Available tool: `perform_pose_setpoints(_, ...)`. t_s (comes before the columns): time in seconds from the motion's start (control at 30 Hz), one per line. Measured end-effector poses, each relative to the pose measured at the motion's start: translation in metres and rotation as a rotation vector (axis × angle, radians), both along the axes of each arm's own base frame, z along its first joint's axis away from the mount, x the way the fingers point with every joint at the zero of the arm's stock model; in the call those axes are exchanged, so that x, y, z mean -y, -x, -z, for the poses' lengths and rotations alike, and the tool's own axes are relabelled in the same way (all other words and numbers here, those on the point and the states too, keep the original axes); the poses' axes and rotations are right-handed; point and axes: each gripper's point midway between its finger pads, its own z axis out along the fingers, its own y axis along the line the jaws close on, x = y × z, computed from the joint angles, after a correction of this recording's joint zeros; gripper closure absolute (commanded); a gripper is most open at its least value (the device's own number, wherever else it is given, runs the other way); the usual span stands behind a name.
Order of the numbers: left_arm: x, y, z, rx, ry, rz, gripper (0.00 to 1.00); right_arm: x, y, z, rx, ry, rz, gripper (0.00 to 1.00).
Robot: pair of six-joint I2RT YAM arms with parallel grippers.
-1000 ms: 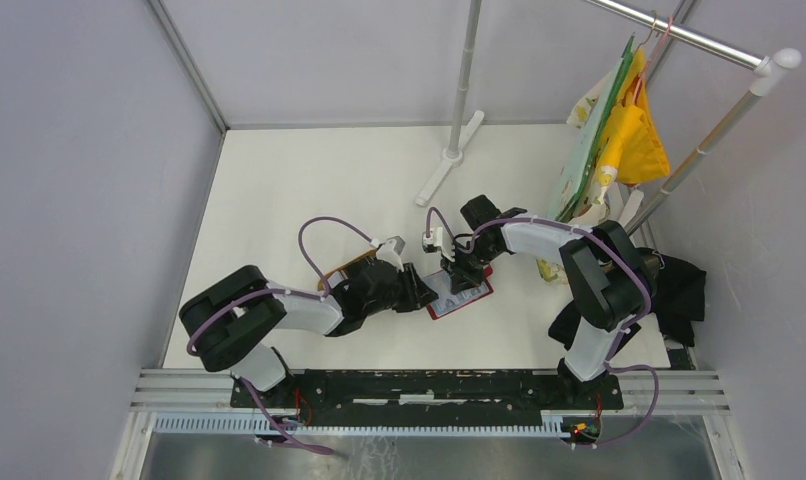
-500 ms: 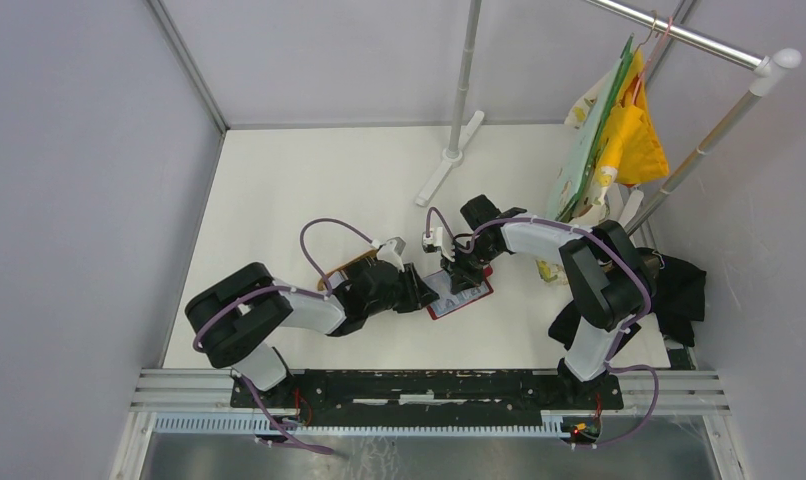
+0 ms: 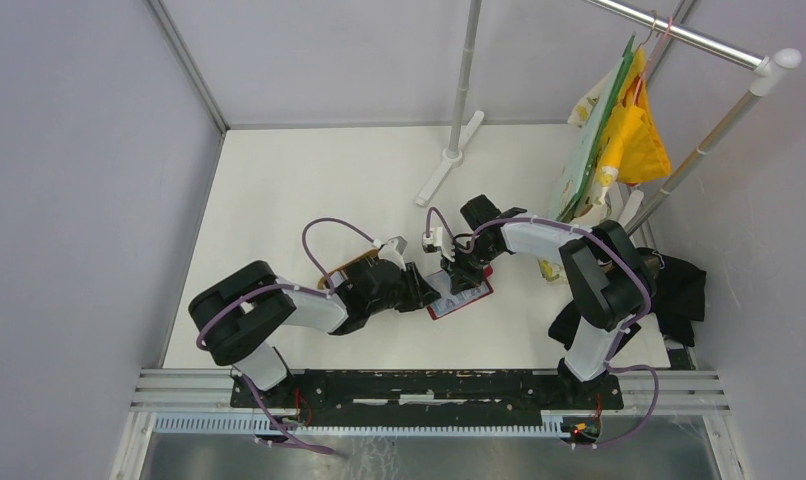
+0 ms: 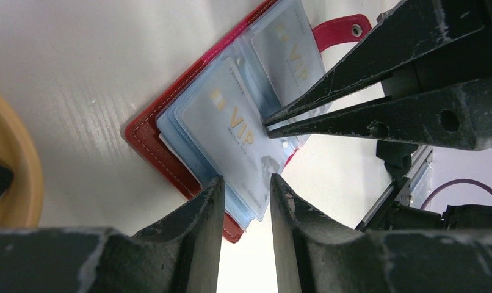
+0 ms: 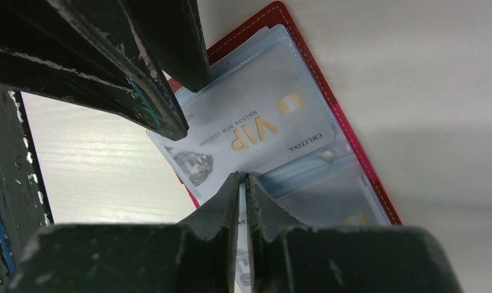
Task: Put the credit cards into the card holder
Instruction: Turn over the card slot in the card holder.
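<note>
A tan wooden tray (image 4: 14, 165) lies farthest left on the white table (image 3: 309, 180), mostly hidden under the left arm in the top view. Just right of it, the left gripper (image 4: 246, 183) hangs low with its jaws partly apart. A corner of the clear pockets shows in the gap, and nothing is visibly pinched. Whether its fingers (image 4: 207, 201) press on the pockets I cannot tell.

The red card holder (image 4: 147, 131) lies open and flat on the table near the front middle, its snap tab (image 4: 341, 29) pointing away. 2 pale VIP cards (image 4: 231, 125) sit in its pockets. Both grippers crowd over it and cover its left part from above.

The right gripper (image 5: 242, 180) meets it from the far side, jaws nearly closed on the thin edge of a pale card (image 5: 241, 256), its tip at the pocket's rim.

Behind stands a grey pole (image 3: 465, 80) on a flat foot. At the right, a rack (image 3: 714, 45) carries yellow cloth (image 3: 634, 135), with black cloth (image 3: 679, 290) near the right arm's base.
</note>
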Motion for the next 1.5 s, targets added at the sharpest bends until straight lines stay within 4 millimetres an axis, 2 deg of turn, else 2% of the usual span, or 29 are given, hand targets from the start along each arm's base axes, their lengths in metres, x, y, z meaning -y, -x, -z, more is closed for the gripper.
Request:
perform_pose_setpoints(0.43, 0.006, -0.001, -0.006, 0.003, 0.016, 0.013, 0.60, 0.002, 0.000, -0.002, -0.017, -0.016, 0.011, 0.78)
perform_pose_setpoints(0.87, 0.023, -0.008, -0.027, 0.026, 0.068, 0.039, 0.60, 0.011, -0.016, -0.019, 0.033, -0.045, 0.060, 0.68)
perform_pose_setpoints(1.13, 0.037, -0.015, -0.031, 0.028, 0.081, 0.052, 0.60, 0.022, -0.030, -0.035, 0.075, -0.074, 0.110, 0.65)
perform_pose_setpoints(1.5, 0.056, -0.030, -0.036, 0.025, 0.104, 0.071, 0.57, 0.032, -0.040, -0.038, 0.086, -0.082, 0.154, 0.61)
